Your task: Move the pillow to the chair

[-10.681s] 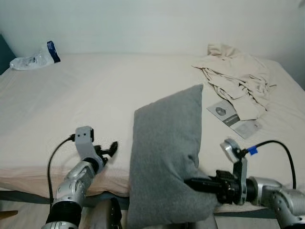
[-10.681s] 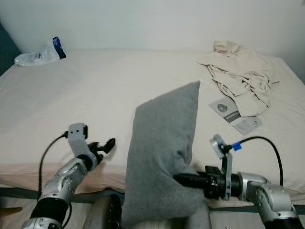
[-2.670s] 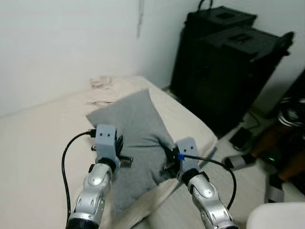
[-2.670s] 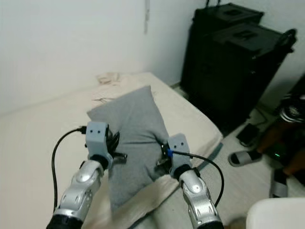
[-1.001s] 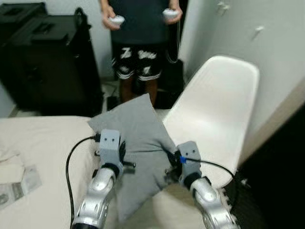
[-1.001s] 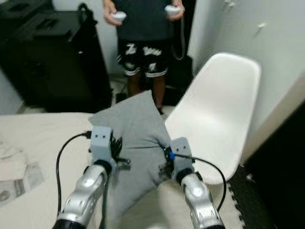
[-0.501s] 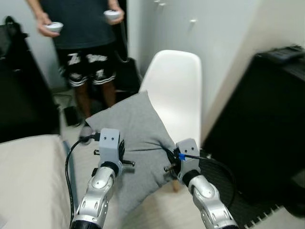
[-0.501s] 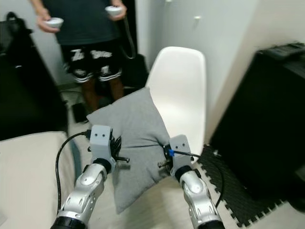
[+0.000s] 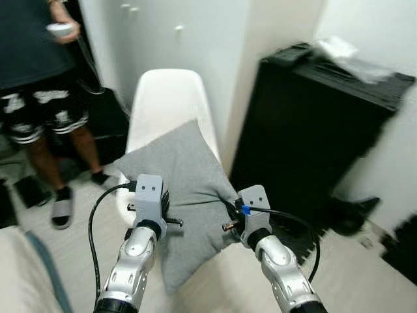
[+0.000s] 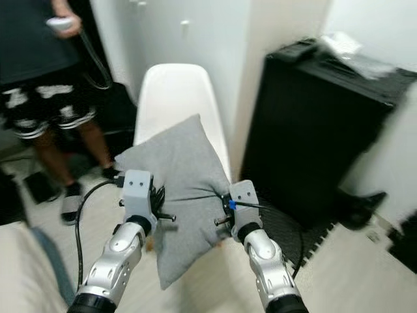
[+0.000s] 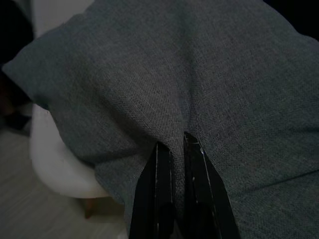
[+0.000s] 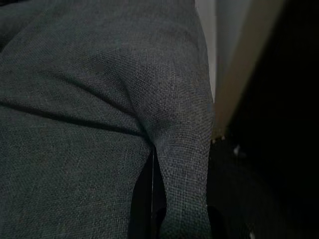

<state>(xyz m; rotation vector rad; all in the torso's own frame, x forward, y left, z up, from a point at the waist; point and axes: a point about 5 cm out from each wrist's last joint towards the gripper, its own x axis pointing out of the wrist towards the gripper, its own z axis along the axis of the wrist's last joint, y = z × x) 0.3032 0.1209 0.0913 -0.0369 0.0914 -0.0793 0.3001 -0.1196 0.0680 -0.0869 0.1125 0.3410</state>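
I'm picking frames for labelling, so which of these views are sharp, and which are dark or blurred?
Eye views: bright, pillow and chair fairly sharp, the edges softly blurred. Left wrist view: dim, but the weave is crisp around the left gripper. Right wrist view: darkest, the right gripper barely visible.

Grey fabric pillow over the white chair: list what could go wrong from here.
1. The grey fabric pillow is held only by small pinched folds in the left gripper and right gripper; it may slip.
2. The white plastic chair has a curved seat; the pillow might slide off.
3. A person stands close beside the chair.
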